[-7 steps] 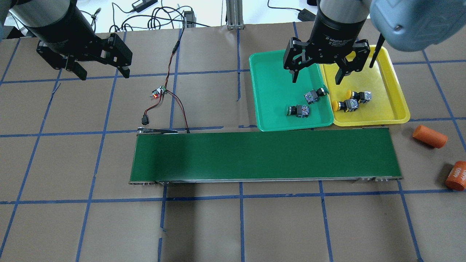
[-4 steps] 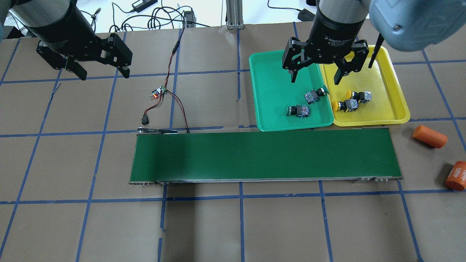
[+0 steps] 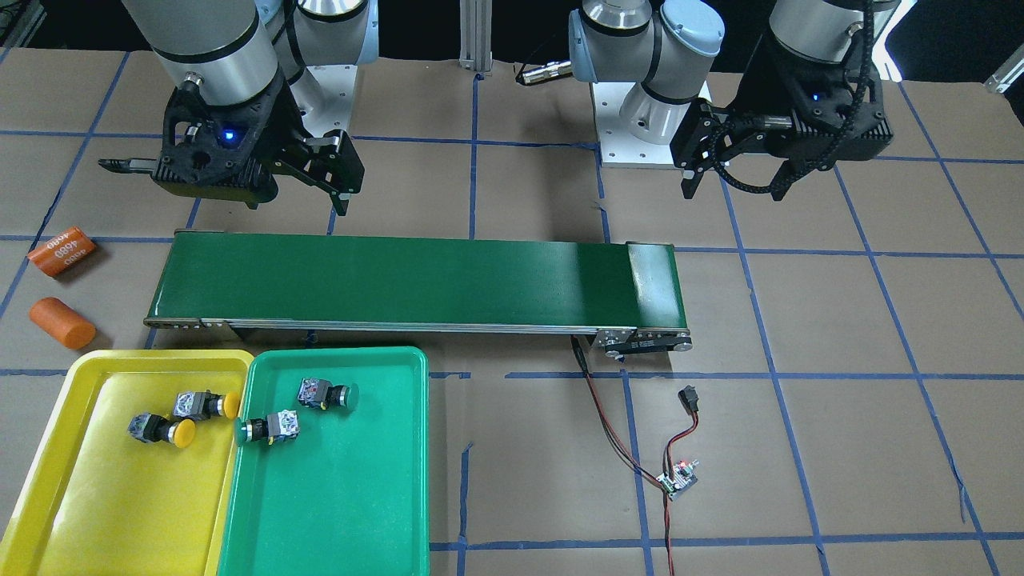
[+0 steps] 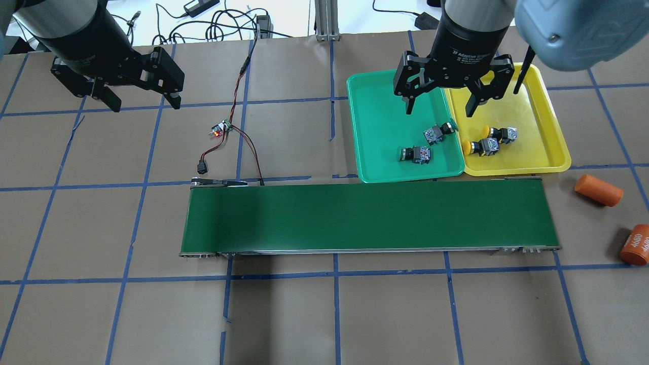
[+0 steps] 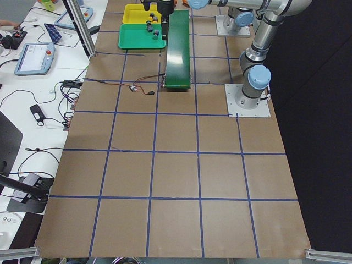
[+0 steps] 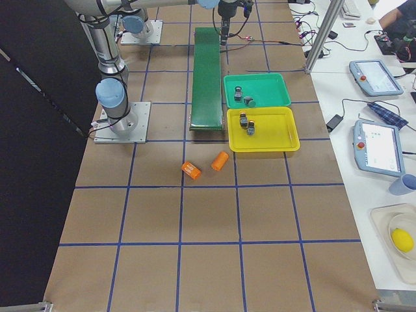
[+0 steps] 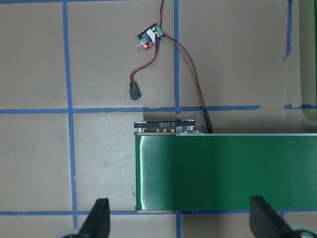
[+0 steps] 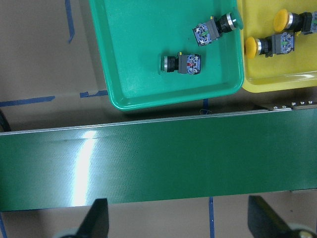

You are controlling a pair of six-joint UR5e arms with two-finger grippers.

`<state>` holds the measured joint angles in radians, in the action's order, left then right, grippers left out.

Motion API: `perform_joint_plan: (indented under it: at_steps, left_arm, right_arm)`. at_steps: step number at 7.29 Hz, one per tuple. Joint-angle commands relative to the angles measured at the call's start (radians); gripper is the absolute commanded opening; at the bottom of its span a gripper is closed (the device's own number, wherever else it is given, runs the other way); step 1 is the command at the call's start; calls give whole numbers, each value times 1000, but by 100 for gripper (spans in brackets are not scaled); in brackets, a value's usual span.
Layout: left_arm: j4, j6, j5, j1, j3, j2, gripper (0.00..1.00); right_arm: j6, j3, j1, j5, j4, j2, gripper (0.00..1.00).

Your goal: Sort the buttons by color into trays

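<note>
Two green-capped buttons [image 4: 415,154] [image 4: 438,132] lie on their sides in the green tray [image 4: 380,116]. Two yellow-capped buttons [image 4: 481,146] [image 4: 499,134] lie in the yellow tray [image 4: 537,126] beside it. My right gripper [image 4: 440,109] hangs open and holds nothing, high above the conveyor belt. Its wrist view shows the green buttons [image 8: 181,63] [image 8: 215,29] and the yellow ones [image 8: 270,44] in their trays. My left gripper [image 4: 144,101] hangs open and holds nothing high above the left end of the conveyor belt, well away from the trays.
A long dark green conveyor belt [image 4: 370,217] lies in front of the trays. A small controller board [image 4: 221,128] with red and black wires sits left of the trays. Two orange cylinders [image 4: 598,190] [image 4: 636,245] lie at the table's right edge.
My right gripper has not moved. The buttons and my left arm have not moved.
</note>
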<state>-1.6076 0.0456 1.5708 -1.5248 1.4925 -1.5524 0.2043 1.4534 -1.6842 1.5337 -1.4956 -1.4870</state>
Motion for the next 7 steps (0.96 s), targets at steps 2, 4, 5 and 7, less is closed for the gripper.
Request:
perform_joint_plan:
  at_steps: [2, 4, 5, 7]
  left_arm:
    - [0, 0, 0, 0, -1, 0, 100]
    - [0, 0, 0, 0, 0, 0, 100]
    - [0, 0, 0, 0, 0, 0, 100]
    - [0, 0, 0, 0, 0, 0, 100]
  right_arm:
    - [0, 1, 0, 0, -12, 1, 100]
    - [0, 1, 0, 2, -18, -1, 100]
    - [0, 2, 0, 2, -17, 1, 100]
    - [0, 2, 0, 2, -17, 1, 100]
